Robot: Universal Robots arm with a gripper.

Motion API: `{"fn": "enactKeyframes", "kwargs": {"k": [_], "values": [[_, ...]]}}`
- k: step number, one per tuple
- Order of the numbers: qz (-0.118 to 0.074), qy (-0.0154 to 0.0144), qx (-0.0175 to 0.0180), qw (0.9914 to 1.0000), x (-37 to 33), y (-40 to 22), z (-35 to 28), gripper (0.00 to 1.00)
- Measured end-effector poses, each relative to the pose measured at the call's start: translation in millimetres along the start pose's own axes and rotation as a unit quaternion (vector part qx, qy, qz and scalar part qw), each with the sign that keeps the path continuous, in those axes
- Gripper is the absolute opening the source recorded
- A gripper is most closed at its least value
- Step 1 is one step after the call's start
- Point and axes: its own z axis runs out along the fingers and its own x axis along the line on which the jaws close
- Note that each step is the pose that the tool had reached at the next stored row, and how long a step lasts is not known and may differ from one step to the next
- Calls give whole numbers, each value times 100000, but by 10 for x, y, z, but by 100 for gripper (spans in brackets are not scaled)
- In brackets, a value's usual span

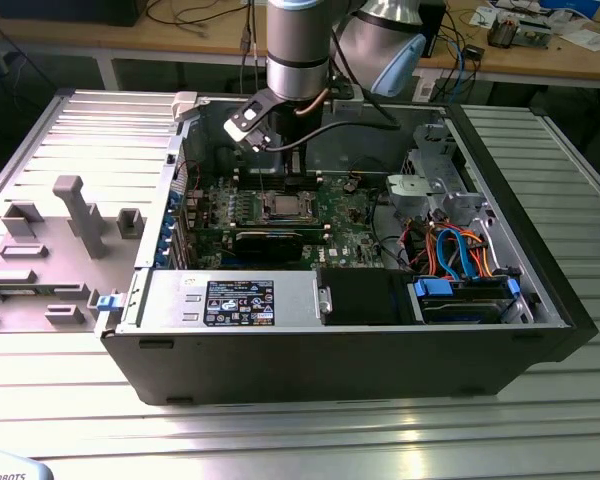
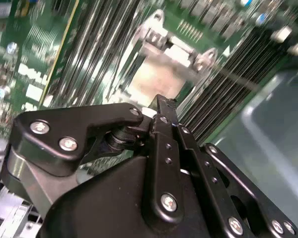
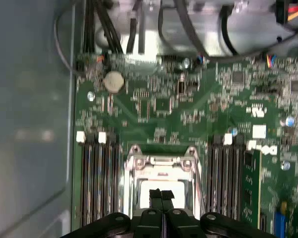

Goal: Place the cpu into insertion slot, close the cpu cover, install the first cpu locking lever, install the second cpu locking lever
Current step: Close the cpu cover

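Inside the open computer case, the insertion slot (image 1: 283, 207) sits mid-board on the green motherboard (image 1: 355, 235). In both wrist views the cpu (image 3: 148, 187) (image 2: 156, 79) shows as a pale silvery square lying in the slot. The shiny cpu cover (image 3: 161, 161) (image 2: 175, 48) frames it; I cannot tell if the cover is fully down. A thin metal lever (image 3: 201, 184) runs along one side of the slot. My gripper (image 3: 161, 194) (image 2: 161, 105) hangs right over the cpu, its black fingers pressed together with nothing between them. In the exterior view the gripper (image 1: 294, 188) stands just above the slot.
Long memory slots (image 3: 97, 183) (image 3: 228, 173) flank the socket on both sides. A black expansion card (image 1: 270, 240) lies just in front of it. Bundled cables (image 1: 450, 250) and drive bays fill the exterior view's right. The case walls (image 1: 170, 200) enclose the board.
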Motion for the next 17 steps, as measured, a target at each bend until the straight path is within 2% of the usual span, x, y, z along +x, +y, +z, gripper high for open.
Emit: {"fn": "enactKeyframes", "kwargs": {"k": [1, 2, 10, 15, 17], "values": [[-6, -6, 35, 100000, 0, -32, 9, 11], [-11, -9, 46, 100000, 1, -36, 10, 11], [-8, -4, 48, 100000, 1, -38, 10, 11], [-15, 19, 346, 99999, 0, -41, 13, 11], [-289, 134, 389, 99999, -2, -50, 23, 11]]}}
